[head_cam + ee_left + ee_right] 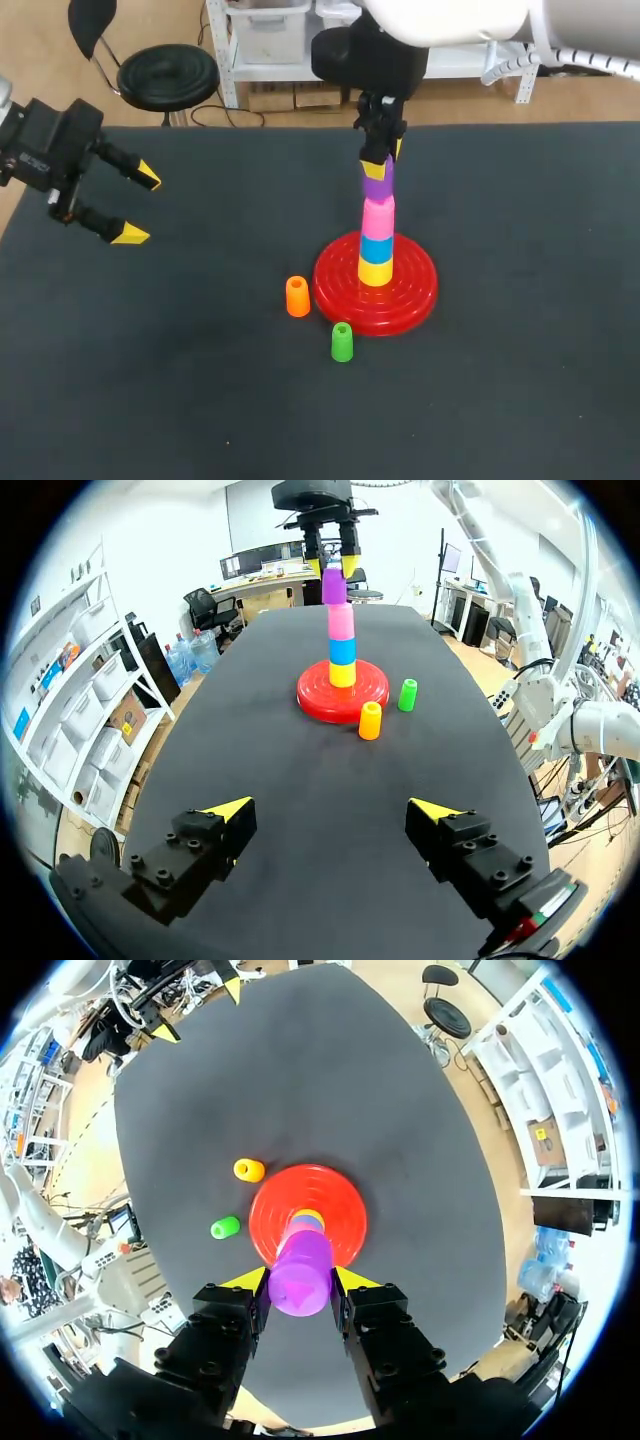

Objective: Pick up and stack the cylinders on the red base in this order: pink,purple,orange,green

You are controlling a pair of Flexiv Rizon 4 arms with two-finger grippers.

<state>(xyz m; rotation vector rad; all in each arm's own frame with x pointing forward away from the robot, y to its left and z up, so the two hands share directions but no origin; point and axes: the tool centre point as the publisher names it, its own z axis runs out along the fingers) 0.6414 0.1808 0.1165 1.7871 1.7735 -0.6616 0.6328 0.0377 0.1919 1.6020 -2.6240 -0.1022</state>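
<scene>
Counting six cylinders and one red base. Three are stacked on it, bottom up: yellow cylinder, blue cylinder, pink cylinder. The orange cylinder and green cylinder stand loose on the table beside the base. The right wrist view shows that my right gripper clamps the purple cylinder from both sides. My left gripper is spread wide, holding nothing, well apart from the stack.

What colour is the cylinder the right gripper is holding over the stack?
The cylinder in the right gripper is purple, clearest in the right wrist view.
</scene>
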